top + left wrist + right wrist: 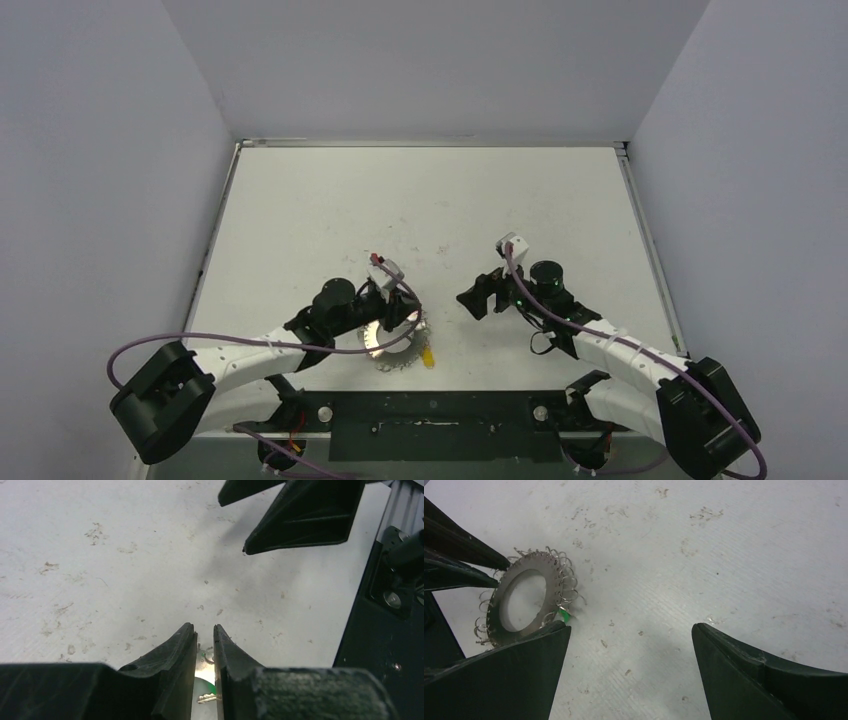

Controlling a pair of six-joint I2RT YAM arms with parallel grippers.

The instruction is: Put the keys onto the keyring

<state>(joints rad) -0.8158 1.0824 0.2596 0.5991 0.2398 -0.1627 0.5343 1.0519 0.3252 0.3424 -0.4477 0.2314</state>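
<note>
In the top view, lower centre, your left pincer (392,322) is clenched on the rim of the keyring (385,346). The green key (565,615) sits at its wire loops. The yellow key (428,353) lies just right of it on the tabletop (420,200). Further right, your right pincer (480,295) is widely released.

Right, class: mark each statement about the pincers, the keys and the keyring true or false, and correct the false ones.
1. The right pincer is open and holds nothing. True.
2. The left pincer is wide open. False: its fingers are almost together, closed on the keyring.
3. The green key lies at the table's far edge. False: it sits against the keyring's fringe.
4. The yellow key lies on the table beside the keyring. True.
</note>
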